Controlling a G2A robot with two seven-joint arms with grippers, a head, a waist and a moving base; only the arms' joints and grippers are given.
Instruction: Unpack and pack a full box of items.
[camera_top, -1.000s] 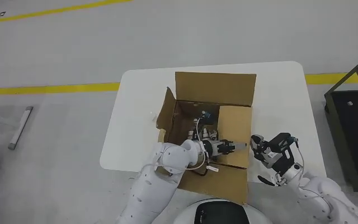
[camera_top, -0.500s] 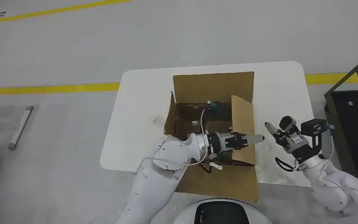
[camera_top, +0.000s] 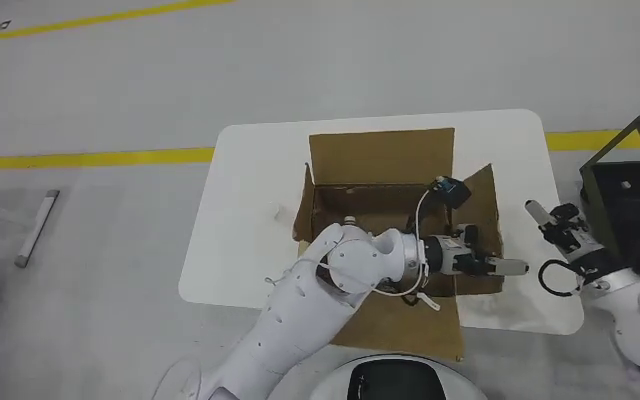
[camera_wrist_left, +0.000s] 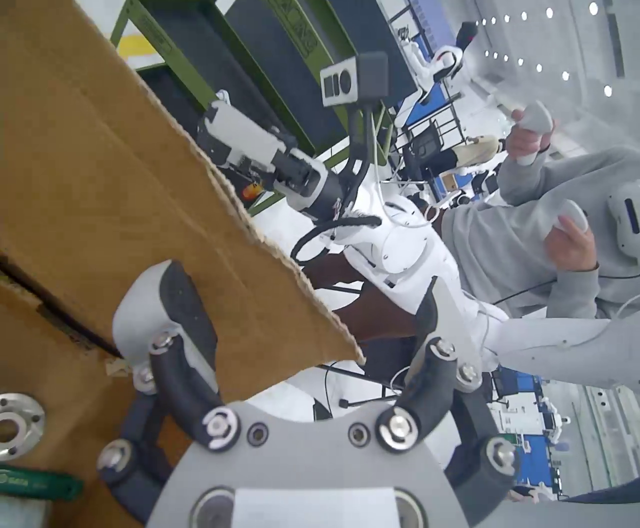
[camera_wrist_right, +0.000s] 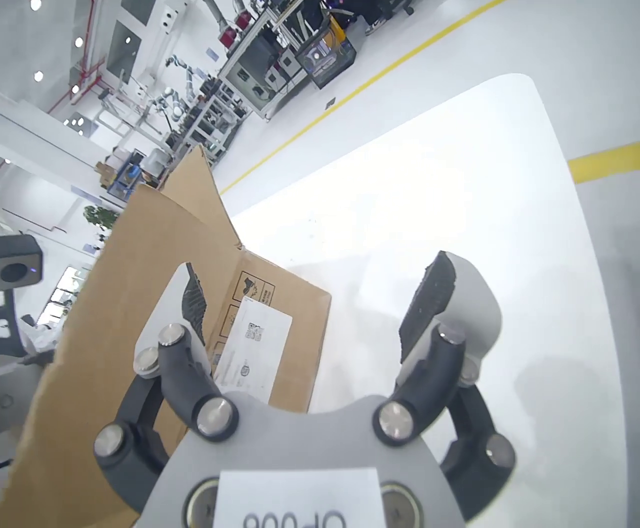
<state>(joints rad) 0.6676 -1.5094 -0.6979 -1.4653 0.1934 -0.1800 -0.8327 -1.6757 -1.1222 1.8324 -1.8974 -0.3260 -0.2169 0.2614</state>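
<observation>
Item: cardboard box (camera_top: 380, 160), brown, standing near the middle of a white counter (camera_top: 250, 200) with rounded corners, top open; far flap folded outward, near flap folded out toward the robot, left flap raised close to upright, right flap (camera_top: 485, 200) splayed outward toward the counter's right side. The interior is seen as dark in the top view and its contents cannot be made out. A white printed label (camera_wrist_right: 252, 345) is borne on the box's outer side wall, as recorded by the right wrist view. Left gripper (camera_top: 500, 266): extended across the box's near right corner, beyond the right flap's outer edge; fingers apart, nothing clamped; in the left wrist view the flap (camera_wrist_left: 125, 175) is seen to run behind one finger, its torn corner ending in the gap of the gripper (camera_wrist_left: 300, 295); contact with the cardboard cannot be told. Right gripper (camera_top: 540, 212): held above the counter's right edge, just beside the splayed flap and apart from it; fingers spread wide, empty, as seen in its own view (camera_wrist_right: 317, 280), with the box to one side and bare counter beyond. Surroundings: grey floor marked with a yellow line (camera_top: 100, 158); a green-framed rack (camera_top: 610, 210) is placed off the counter's right side
</observation>
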